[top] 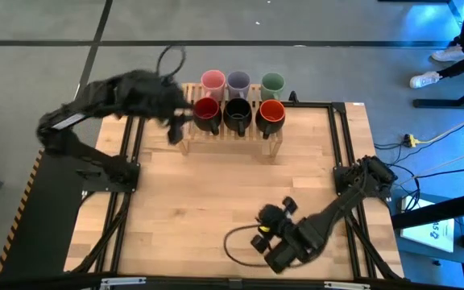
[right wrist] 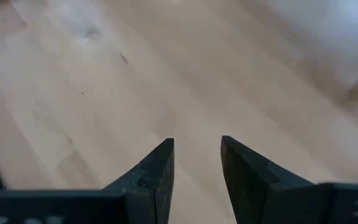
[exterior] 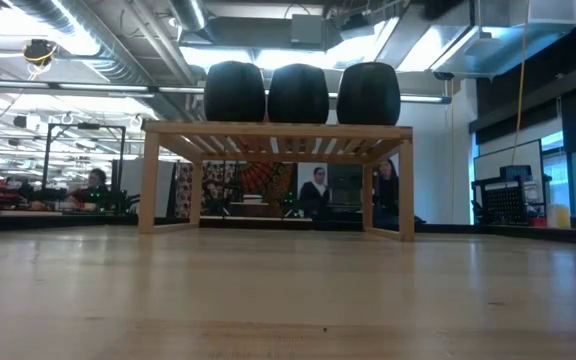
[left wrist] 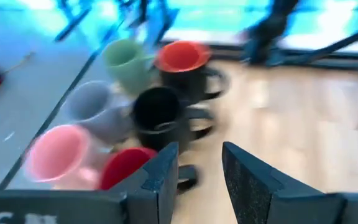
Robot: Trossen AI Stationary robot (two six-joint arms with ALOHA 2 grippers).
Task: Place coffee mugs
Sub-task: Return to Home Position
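Six mugs stand upright in two rows on a low wooden rack [top: 230, 138] at the table's far edge. The far row holds the pink [top: 213, 80], lavender-grey [top: 238, 80] and green [top: 273, 82] mugs. The near row holds the red-inside [top: 206, 109], all-black [top: 237, 111] and orange-red-inside [top: 271, 111] mugs. The low view shows only the three dark ones [exterior: 298, 92] on the rack [exterior: 278, 130]. My left gripper [top: 176, 131] [left wrist: 201, 158] is open just left of the rack, beside the red-inside mug [left wrist: 126, 165], touching nothing. My right gripper [top: 258, 230] [right wrist: 196, 152] is open over bare table near the near edge.
Black frame rails [top: 341, 153] run along the table's left and right sides. A dark cable [top: 236, 242] loops above the table at my right gripper. The wooden top [top: 216, 193] between the rack and the near edge is bare. People sit in the room behind [exterior: 318, 190].
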